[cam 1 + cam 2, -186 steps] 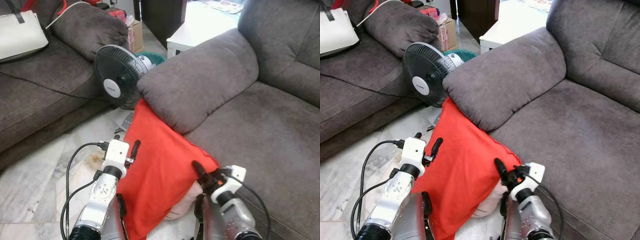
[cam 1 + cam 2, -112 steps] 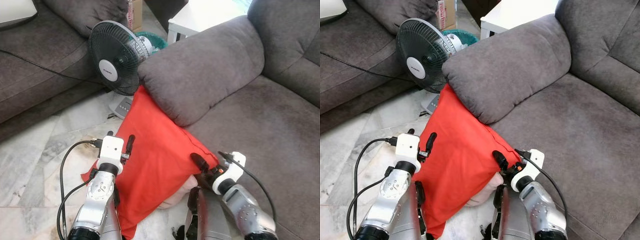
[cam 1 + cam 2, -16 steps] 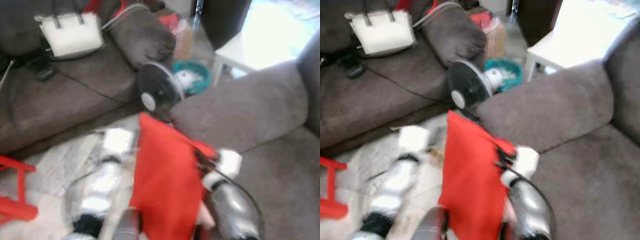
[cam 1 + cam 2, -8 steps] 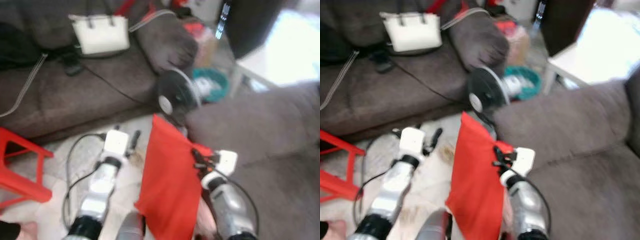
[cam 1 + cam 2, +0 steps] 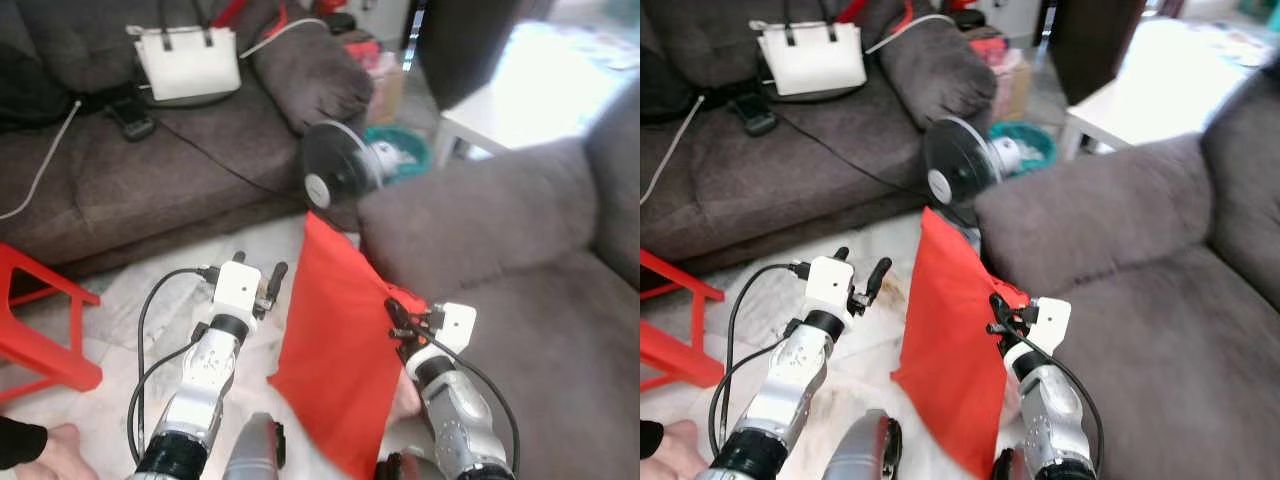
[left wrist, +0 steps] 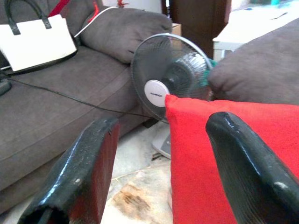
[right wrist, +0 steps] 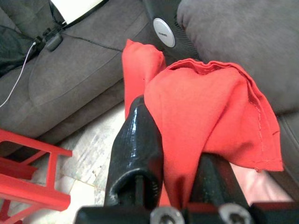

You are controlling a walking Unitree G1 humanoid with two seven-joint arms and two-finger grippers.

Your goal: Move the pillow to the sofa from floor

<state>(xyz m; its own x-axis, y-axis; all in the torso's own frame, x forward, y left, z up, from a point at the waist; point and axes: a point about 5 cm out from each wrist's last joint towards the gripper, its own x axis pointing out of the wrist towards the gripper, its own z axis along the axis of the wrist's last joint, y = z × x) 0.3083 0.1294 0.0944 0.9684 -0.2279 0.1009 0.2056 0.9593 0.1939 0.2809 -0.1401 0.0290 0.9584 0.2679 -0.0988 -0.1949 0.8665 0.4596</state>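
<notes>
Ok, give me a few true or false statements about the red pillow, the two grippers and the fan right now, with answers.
1. The right gripper is shut on the red pillow. True.
2. The left gripper also grips the pillow. False: it is open, beside the pillow.
3. The pillow lies flat on the sofa seat. False: it hangs against the sofa's front.
4. A fan stands behind the pillow. True.
</notes>
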